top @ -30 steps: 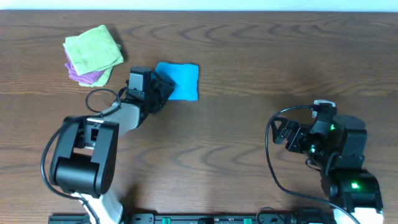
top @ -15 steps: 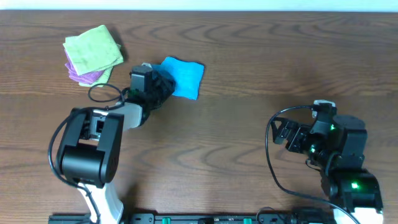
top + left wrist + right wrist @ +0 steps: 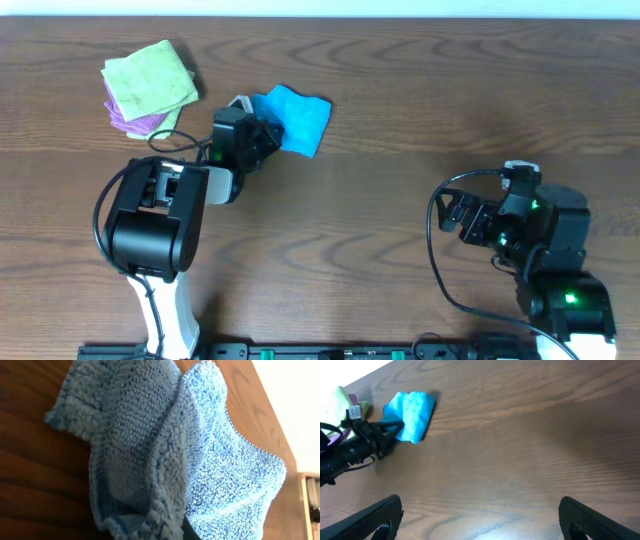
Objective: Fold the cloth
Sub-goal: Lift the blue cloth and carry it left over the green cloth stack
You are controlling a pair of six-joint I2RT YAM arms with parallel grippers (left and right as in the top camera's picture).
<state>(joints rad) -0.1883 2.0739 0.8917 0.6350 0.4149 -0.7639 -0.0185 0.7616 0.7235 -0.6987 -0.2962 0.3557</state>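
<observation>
Left of centre, the left end effector point(image 3: 268, 135) pinches the cloth's point(image 3: 298, 115) edge; the right end effector point(image 3: 480, 510) is spread.

The cloth point(image 3: 300, 118) is sky-blue, the table point(image 3: 420, 110) wood-grained brown.

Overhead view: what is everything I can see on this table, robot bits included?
Table: one, dark brown wood, fills the view.
Blue cloth: one, sky blue, crumpled, upper middle-left.
Green cloths: two, light green, far left, lying above and below the purple one.
Purple cloth: one, purple, peeking out under the upper green cloth.
Left gripper: one, black, shut on the blue cloth's edge.
Right gripper: one, black, open, holding nothing, near right.
</observation>
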